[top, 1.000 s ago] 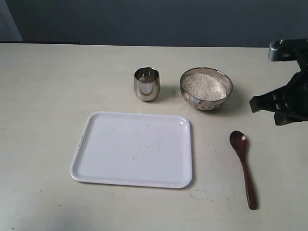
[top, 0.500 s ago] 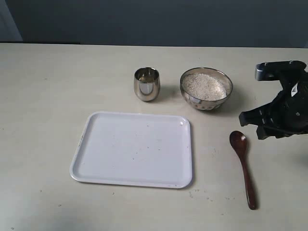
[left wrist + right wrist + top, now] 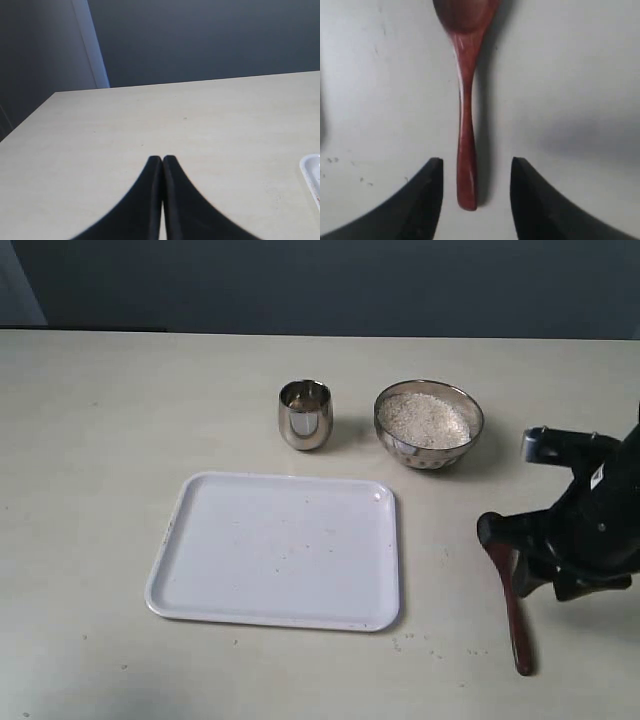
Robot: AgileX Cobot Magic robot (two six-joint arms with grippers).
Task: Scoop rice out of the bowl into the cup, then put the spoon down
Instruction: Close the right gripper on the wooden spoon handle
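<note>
The dark wooden spoon (image 3: 516, 625) lies on the table at the right, its oval bowl pointing toward the steel bowl (image 3: 429, 425). White rice (image 3: 424, 418) fills that bowl. The small steel cup (image 3: 305, 415) stands to its left. My right gripper (image 3: 510, 558) hovers over the spoon and hides part of it. In the right wrist view the gripper (image 3: 476, 161) is open, its fingers on either side of the spoon handle (image 3: 466, 165) near its end, not touching it. My left gripper (image 3: 162, 158) is shut on nothing, over bare table.
A white rectangular tray (image 3: 275, 550) lies in front of the cup and bowl, left of the spoon; its corner (image 3: 312, 175) shows in the left wrist view. A few loose grains dot the table near the tray's front right corner.
My right arm has come down and forward from beside the bowl to over the spoon, its open fingers now straddling the handle. Nothing else has moved.
</note>
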